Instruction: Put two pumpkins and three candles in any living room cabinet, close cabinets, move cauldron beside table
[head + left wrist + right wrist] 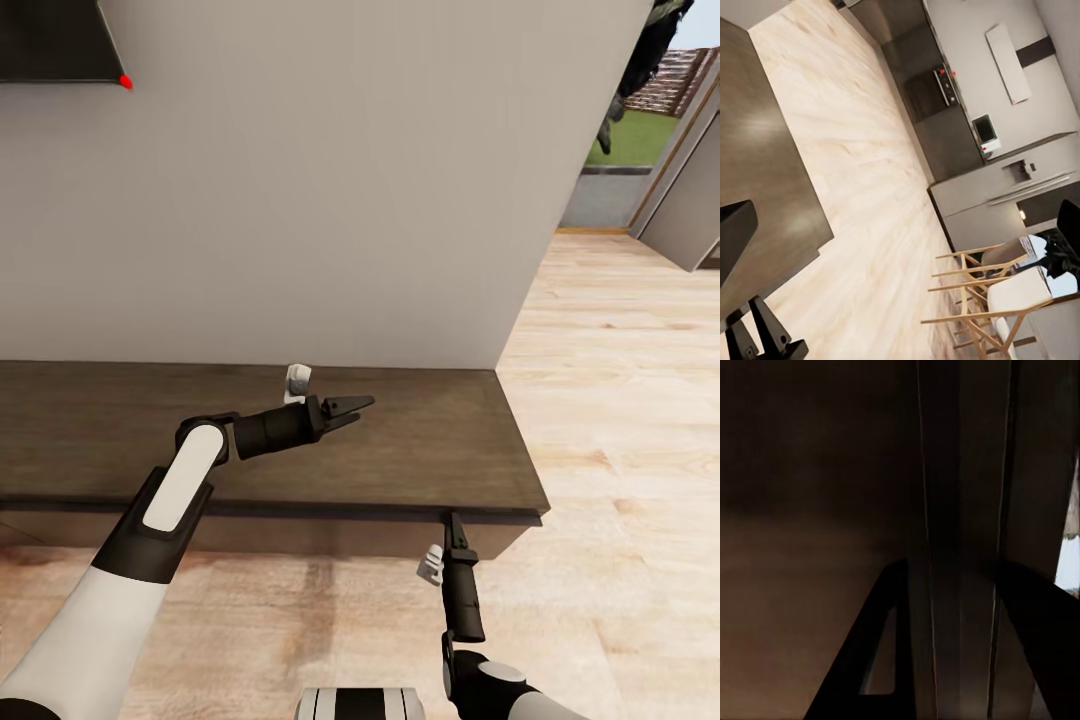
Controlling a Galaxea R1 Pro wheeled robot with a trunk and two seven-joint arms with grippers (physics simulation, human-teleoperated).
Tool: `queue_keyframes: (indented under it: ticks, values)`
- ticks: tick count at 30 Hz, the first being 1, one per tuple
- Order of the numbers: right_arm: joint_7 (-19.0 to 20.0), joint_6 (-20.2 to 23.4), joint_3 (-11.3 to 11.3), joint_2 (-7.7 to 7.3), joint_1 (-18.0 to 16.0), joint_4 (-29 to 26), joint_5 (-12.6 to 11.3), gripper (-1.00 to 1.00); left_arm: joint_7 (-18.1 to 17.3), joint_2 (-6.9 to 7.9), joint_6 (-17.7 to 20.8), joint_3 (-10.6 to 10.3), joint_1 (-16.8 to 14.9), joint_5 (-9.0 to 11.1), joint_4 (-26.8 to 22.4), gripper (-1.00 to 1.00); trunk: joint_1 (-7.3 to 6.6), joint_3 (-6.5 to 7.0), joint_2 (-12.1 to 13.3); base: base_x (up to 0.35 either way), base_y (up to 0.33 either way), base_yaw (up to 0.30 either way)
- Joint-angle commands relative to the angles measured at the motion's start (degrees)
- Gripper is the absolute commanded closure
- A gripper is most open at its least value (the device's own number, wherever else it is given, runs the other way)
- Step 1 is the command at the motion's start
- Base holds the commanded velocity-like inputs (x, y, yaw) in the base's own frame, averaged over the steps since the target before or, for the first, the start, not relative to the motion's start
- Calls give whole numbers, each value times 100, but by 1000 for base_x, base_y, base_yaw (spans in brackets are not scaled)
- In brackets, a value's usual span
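The left gripper (358, 408) hovers over the cabinet (420, 450) top, fingers slightly apart and empty, while the nearer right gripper (453, 522), fingers spread in its wrist view, points straight into the front edge running crosswise just ahead.

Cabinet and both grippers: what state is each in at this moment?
cabinet: top bare, front looks shut near the right gripper, though mostly hidden under the top's edge.
left gripper: above the cabinet top, jaws slightly parted, holding nothing.
right gripper: pointing up at the cabinet's front edge, close against the front; jaws parted in the right wrist view, holding nothing.
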Motion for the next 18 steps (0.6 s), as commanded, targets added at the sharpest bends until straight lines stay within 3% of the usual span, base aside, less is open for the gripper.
queue_keyframes:
  ticks: [1,18]
  values:
    - [18,-7,123,3,-195,3,-2,100,-2,-1,-2,1,-1,-3,1,-100,0,1,2,0,0,0]
    - [18,-5,124,3,-195,3,-2,100,-10,-1,1,1,-1,-3,-1,-100,-132,109,242,0,0,0]
